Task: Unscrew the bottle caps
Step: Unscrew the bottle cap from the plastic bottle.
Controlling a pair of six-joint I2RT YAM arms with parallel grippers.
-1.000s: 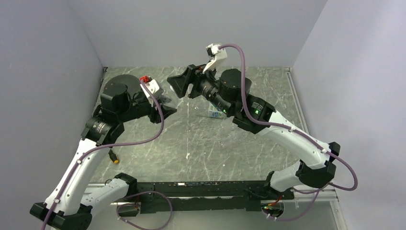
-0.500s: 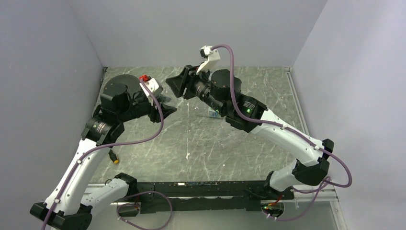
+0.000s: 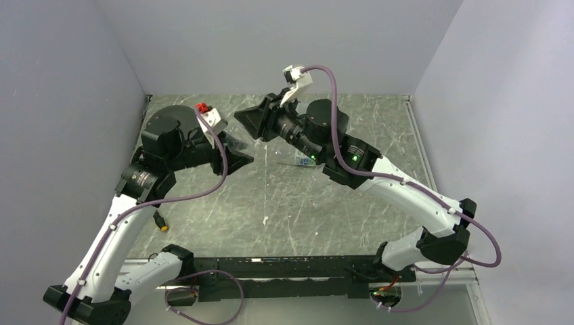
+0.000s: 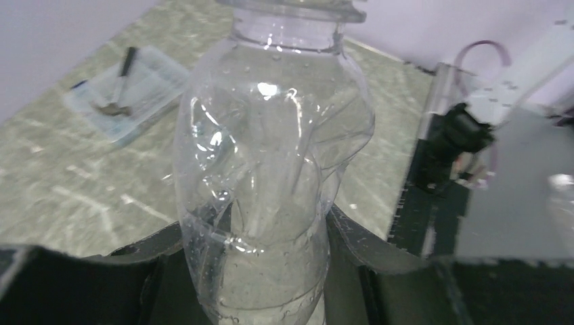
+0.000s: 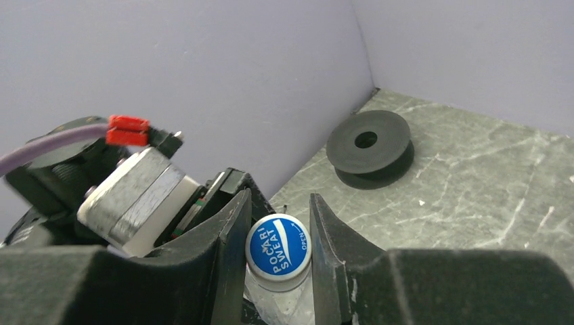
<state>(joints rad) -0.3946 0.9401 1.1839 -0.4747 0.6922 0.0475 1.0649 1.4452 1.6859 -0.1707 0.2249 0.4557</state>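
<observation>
The bottle (image 4: 271, 169) is clamped low on its body by the left pincer (image 4: 260, 233), whose 2 fingers press in hard enough to crease the thin clear wall at the waist. From there its long axis runs up and away from that pincer, with shoulder and neck rising out of the top of the left wrist view. At that upper end sits the cap (image 5: 279, 245), its blue top with white lettering facing the right wrist camera squarely, so the right pincer (image 5: 279, 200) looks almost straight down the bottle's axis. The turn depends on this: wrist roll and thread axis appear close to in line, which I judge good for twisting without prying the neck sideways. The right pincer is narrowed to the cap's width, with 1 finger (image 5: 227, 237) on each side of the rim, touching it as far as the view shows; how firm the pinch is cannot be told. In the top view the 2 pincers meet left of centre, over the far half of the worktop (image 3: 304, 203), the left arm holding from the left and the right arm reaching in from the right. The bottle's base is held clear of the worktop. The step in hand looks like loosening this cap, with the left pincer as anchor. The likely risk is the soft body twisting or slipping in that hold. Another, labelled bottle (image 3: 302, 160) lies on the worktop to the right, partly under the right arm.
</observation>
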